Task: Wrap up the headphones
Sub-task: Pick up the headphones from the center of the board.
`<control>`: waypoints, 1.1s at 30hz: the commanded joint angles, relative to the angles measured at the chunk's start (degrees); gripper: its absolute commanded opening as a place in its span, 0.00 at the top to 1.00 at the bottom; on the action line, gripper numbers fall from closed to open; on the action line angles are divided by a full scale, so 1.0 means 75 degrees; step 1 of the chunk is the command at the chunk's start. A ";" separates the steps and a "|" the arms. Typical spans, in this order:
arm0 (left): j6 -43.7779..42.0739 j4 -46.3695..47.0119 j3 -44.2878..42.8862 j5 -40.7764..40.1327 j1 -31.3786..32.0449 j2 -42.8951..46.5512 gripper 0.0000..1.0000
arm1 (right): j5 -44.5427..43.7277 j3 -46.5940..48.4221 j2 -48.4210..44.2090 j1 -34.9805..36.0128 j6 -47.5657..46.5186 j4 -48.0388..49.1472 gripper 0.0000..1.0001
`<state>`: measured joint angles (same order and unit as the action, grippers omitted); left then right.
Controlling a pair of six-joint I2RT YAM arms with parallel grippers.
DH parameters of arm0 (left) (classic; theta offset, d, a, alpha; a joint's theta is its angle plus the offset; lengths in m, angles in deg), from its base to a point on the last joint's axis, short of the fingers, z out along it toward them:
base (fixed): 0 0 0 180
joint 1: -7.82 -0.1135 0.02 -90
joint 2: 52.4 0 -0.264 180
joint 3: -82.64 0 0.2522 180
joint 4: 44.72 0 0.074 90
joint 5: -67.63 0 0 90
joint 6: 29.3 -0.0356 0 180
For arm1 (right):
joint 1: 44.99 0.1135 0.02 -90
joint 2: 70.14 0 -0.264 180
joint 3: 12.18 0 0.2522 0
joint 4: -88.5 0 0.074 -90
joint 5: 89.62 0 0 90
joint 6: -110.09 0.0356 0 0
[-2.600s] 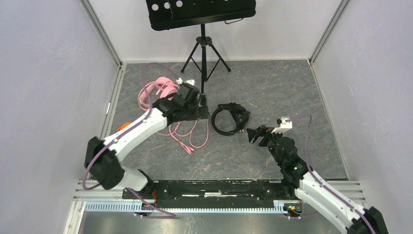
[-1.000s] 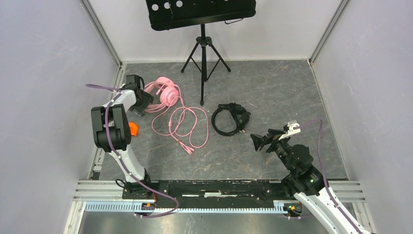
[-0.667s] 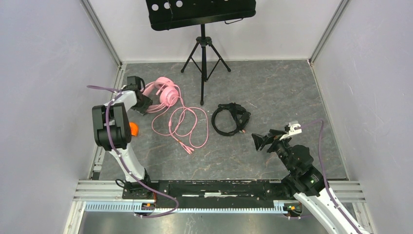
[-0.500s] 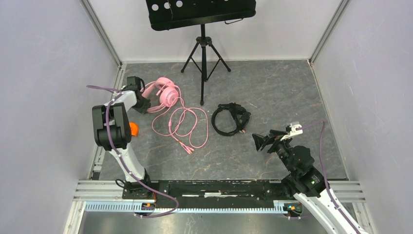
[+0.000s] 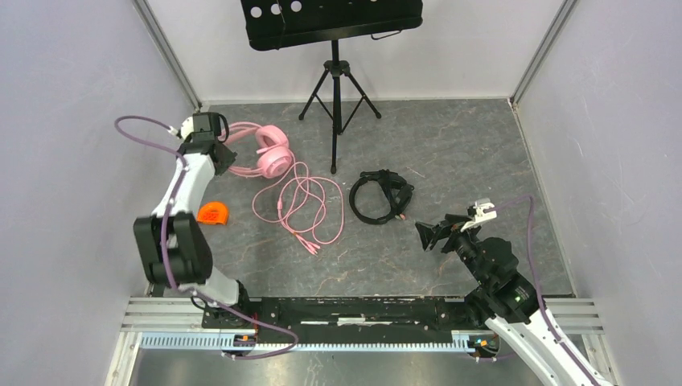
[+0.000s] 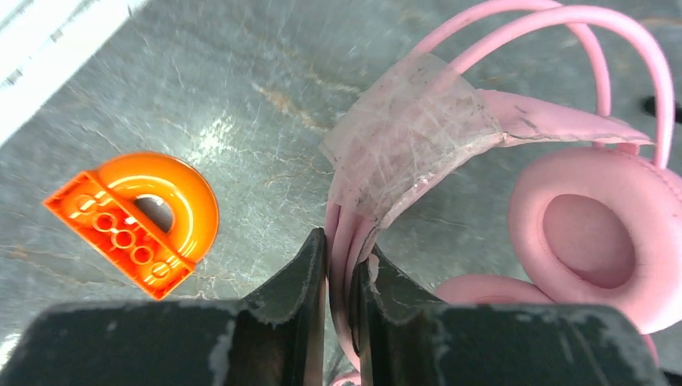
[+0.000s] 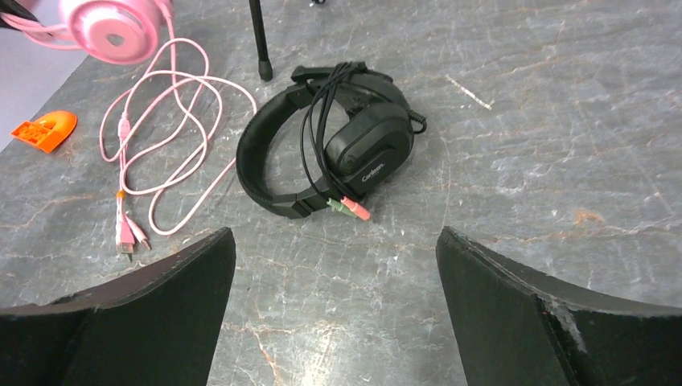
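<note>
The pink headphones [image 5: 272, 154] lie at the back left, and their long pink cable [image 5: 301, 201] trails in loose loops toward the middle. My left gripper [image 5: 219, 153] is shut on their headband [image 6: 418, 129]; the pink band runs between the two fingers [image 6: 293, 289]. One padded cup [image 6: 595, 241] shows to the right of it. The black headphones [image 5: 380, 195] lie in the middle with their thin cable wound over them [image 7: 338, 149]. My right gripper [image 5: 430, 233] hovers open just in front of them, with only bare floor between its fingers [image 7: 334, 241].
A black tripod music stand [image 5: 334, 72] stands at the back, one leg [image 7: 259, 40] reaching down between the two pairs. An orange plastic piece [image 5: 213, 213] lies on the floor near the left wall [image 6: 137, 213]. Grey walls close in three sides.
My left gripper has shut on the pink headband, and the arm has risen with it, turning the headphones slightly. The orange piece now lies uncovered. My right arm has barely moved.
</note>
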<state>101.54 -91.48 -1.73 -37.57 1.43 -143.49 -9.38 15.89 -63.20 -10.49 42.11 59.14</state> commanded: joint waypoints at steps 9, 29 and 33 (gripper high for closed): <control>-0.2419 -0.0111 -0.0312 0.1414 0.1138 0.4025 0.98 | 0.0074 0.1651 0.0983 0.0031 -0.0817 0.0212 0.02; -0.2946 -0.1246 0.0846 0.3823 0.3946 0.6018 0.98 | 0.4098 0.3861 0.3360 0.0037 0.0839 0.1816 0.12; -0.3064 -0.0901 0.1239 0.2964 0.3983 0.6149 0.98 | 0.3715 0.3794 0.3620 0.0145 0.1339 0.1964 0.15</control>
<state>79.86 -103.43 6.23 -11.06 31.00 -98.86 18.91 42.73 -37.49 -10.38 47.05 69.67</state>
